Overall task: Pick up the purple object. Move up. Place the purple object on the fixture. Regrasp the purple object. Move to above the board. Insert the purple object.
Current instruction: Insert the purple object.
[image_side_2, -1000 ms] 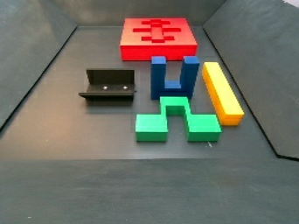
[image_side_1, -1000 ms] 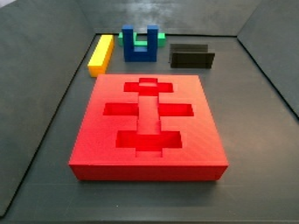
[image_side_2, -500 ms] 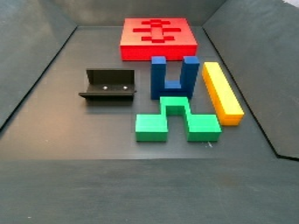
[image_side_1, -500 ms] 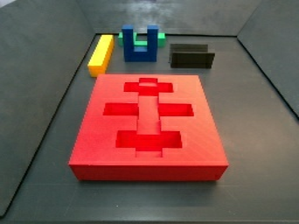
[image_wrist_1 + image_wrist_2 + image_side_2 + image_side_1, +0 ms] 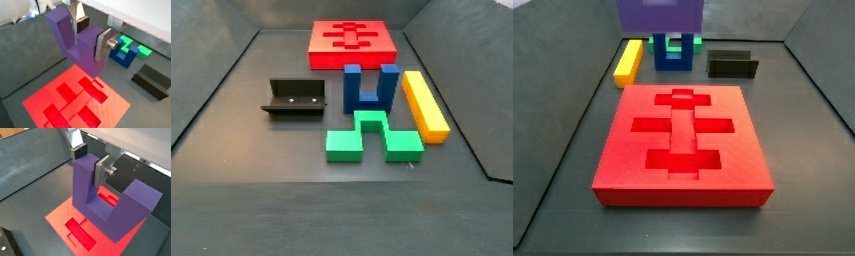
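The purple object (image 5: 75, 44) is a U-shaped block hanging in the air with its bar down and prongs up. My gripper (image 5: 90, 31) is shut on one prong, a silver finger (image 5: 105, 44) pressed flat on each side; both wrist views show this (image 5: 88, 162). The red board (image 5: 77, 102) with darker cut-outs lies straight below the block (image 5: 107, 203). In a side view only the block's lower end (image 5: 660, 14) shows at the top edge, beyond the board (image 5: 683, 150); the gripper is out of frame there. The dark fixture (image 5: 732, 65) stands bare past the board.
A blue U-shaped block (image 5: 368, 88) stands upright beside the fixture (image 5: 295, 98), with a green piece (image 5: 372, 136) and a long yellow bar (image 5: 424, 103) close by. The board (image 5: 353, 40) lies at the near end there. Grey walls ring the floor.
The purple object has come into a side view at the top edge, where it was absent before. Board, fixture and the other blocks have not moved.
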You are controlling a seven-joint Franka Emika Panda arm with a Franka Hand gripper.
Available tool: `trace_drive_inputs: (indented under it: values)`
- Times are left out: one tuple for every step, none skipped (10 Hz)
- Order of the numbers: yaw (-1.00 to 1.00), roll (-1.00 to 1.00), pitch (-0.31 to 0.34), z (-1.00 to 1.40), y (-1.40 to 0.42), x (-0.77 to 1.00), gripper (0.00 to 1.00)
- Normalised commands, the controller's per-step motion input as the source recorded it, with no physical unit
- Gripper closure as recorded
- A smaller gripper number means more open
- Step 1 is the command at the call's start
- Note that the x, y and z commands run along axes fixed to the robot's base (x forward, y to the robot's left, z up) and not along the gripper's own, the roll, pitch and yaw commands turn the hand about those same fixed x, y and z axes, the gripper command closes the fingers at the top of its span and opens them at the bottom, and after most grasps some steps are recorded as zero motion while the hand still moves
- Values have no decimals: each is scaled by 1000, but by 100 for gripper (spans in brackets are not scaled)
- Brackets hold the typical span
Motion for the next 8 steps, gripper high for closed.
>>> trace_drive_inputs:
  values:
    - [263, -304, -147, -351, -166, 0, 100]
    - [249, -201, -60, -466, -291, 0, 100]
    - [151, -114, 0, -471, -291, 0, 100]
    - [134, -161, -11, -423, -234, 0, 100]
    - [106, -230, -84, -300, -203, 0, 100]
    - [117, -150, -83, -371, -374, 37, 100]
    - [151, -20, -89, -366, -600, 237, 100]
    - [114, 0, -69, -369, -680, 257, 100]
